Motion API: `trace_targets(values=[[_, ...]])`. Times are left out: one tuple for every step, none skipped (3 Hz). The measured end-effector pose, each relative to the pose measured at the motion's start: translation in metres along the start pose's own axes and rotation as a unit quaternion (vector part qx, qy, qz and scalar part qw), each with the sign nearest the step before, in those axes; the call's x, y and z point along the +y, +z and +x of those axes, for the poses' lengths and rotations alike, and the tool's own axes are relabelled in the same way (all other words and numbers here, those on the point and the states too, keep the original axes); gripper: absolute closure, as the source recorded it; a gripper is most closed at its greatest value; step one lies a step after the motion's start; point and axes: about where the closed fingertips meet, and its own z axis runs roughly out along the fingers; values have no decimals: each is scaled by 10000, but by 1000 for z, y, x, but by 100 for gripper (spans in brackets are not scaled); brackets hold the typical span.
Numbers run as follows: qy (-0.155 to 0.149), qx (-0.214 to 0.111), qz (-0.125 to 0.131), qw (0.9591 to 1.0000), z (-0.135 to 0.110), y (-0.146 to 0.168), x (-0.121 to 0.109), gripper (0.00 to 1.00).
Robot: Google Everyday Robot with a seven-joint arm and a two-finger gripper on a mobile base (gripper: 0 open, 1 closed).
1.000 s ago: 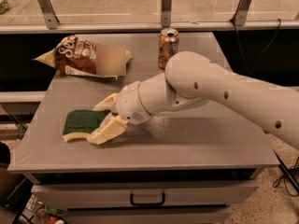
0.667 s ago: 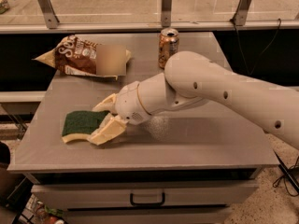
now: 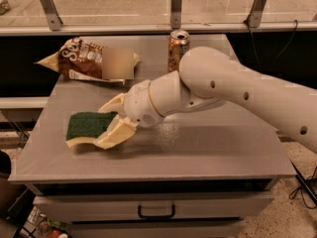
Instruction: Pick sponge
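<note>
The sponge, dark green on top with a pale yellow foam layer, lies at the left front of the grey table. My gripper reaches in from the right, low over the table. One cream finger is at the sponge's far side and the other finger presses its near side. The fingers are shut on the sponge's right end. The sponge's near edge bends up slightly at the lower finger. Its left end sits at or just above the table top.
A brown-and-yellow crinkled snack bag lies at the back left of the table. A soda can stands at the back centre, just behind my arm. A railing with glass runs behind the table. A drawer is below the front edge.
The sponge has shifted slightly up and away from the front edge between the fingers. The arm has barely moved.
</note>
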Motion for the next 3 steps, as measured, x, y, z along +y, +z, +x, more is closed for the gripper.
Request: trace_targets(values=[[-333, -51, 130, 9993, -24, -23, -5, 100], [-640, -143, 250, 9975, -46, -44, -9, 100], [-828, -255, 358, 9956, -62, -61, -13, 100]])
